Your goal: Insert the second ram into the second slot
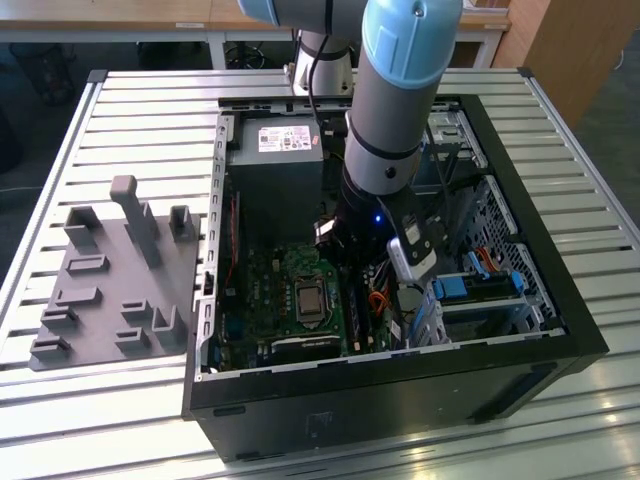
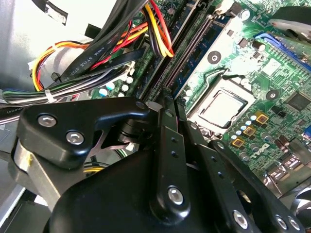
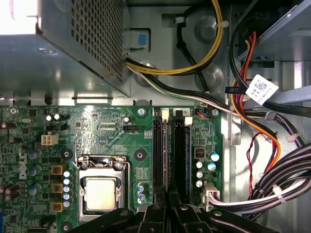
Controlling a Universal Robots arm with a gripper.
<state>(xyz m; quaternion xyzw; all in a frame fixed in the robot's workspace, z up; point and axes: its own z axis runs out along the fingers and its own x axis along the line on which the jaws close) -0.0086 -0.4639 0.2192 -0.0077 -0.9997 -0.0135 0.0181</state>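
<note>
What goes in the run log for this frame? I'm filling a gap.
gripper: low over memory slots | second ram: seated state unclear | case: open | motherboard: exposed

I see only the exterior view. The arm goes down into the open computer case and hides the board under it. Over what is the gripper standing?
Observer: In the first wrist view the gripper is over one end of the two memory slots, in line with them.
Operator: Is some stick already in a slot?
Observer: The slot farther from the processor seems to hold a dark blue stick. For the other slot I cannot tell.
Operator: Are cables near the slots?
Observer: In the second wrist view a bundle of yellow and red wires loops close beside the slots, ahead of the gripper.
</note>
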